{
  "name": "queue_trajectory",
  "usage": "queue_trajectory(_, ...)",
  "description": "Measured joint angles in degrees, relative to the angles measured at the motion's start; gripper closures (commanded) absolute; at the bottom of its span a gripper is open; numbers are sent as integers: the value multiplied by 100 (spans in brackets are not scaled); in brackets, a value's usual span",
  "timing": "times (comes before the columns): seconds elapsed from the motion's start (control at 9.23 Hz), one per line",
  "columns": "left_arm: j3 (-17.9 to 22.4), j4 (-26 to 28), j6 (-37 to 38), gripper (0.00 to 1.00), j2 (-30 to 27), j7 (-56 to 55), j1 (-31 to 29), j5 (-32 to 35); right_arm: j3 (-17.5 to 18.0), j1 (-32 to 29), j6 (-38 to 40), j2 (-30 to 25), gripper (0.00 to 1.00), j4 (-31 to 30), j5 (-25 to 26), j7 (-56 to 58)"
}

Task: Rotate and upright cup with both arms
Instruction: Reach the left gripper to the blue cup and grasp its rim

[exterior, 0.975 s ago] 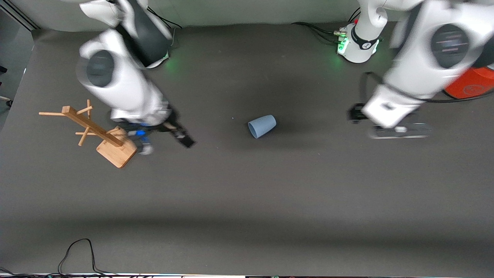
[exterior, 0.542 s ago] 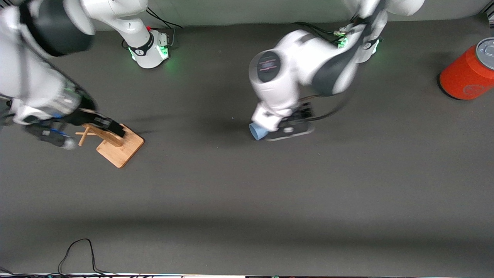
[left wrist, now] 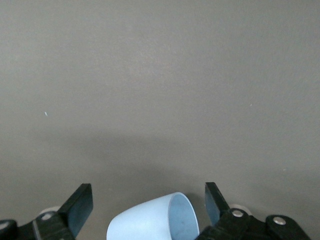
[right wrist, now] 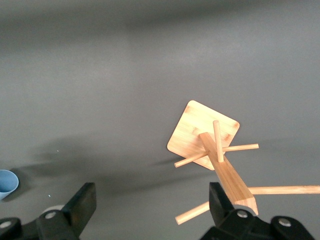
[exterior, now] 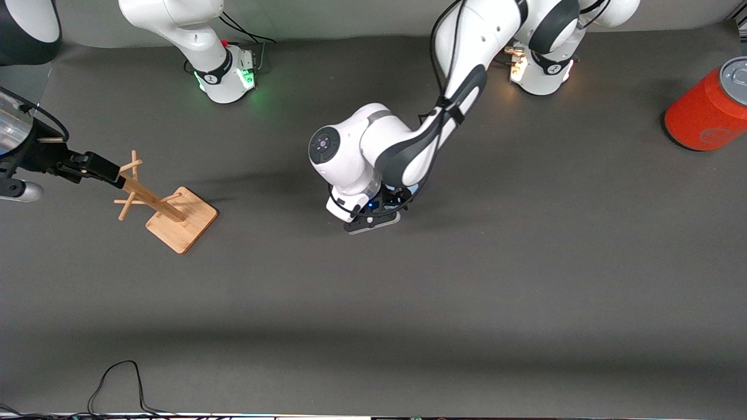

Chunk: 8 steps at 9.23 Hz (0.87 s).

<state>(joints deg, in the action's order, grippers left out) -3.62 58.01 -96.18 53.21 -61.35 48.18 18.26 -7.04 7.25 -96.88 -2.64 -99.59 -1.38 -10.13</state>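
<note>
The pale-blue cup (left wrist: pixel 155 220) lies on its side on the dark table, its open mouth showing. My left gripper (left wrist: pixel 146 200) is open, one finger on each side of the cup, not touching it. In the front view the left arm's hand (exterior: pixel 370 210) covers the cup at the table's middle. The cup also shows in the right wrist view (right wrist: pixel 7 183). My right gripper (exterior: pixel 99 166) is open and empty, up by the top of the wooden rack (exterior: pixel 157 204). In the right wrist view the right gripper (right wrist: pixel 150 200) has the rack's pegs (right wrist: pixel 200 212) next to one finger.
The wooden rack stands toward the right arm's end of the table. An orange can with a grey lid (exterior: pixel 706 111) stands at the left arm's end. A black cable (exterior: pixel 117 379) loops at the table's edge nearest the front camera.
The left arm has swung from its end of the table to the middle and come down over the cup. The right arm has moved away from the middle to the rack's top.
</note>
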Motion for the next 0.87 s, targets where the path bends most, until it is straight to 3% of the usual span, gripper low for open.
queue_trajectory(0.33,4,50,67,3,436,398,322,226,-3,0,-36,0,0,-36,4,0)
queue_trajectory(0.54,7,93,341,8,540,1236,348,239,-5,-1,-193,0,0,-71,4,0)
queue_trajectory(0.65,19,78,570,21,537,1729,347,240,-29,-2,-228,0,0,-89,4,0)
queue_trajectory(0.76,28,68,709,41,527,2002,346,243,-103,-5,-277,10,0,-103,4,0)
queue_trajectory(0.87,37,62,773,76,520,2104,346,253,-160,-8,-411,50,0,-126,4,5)
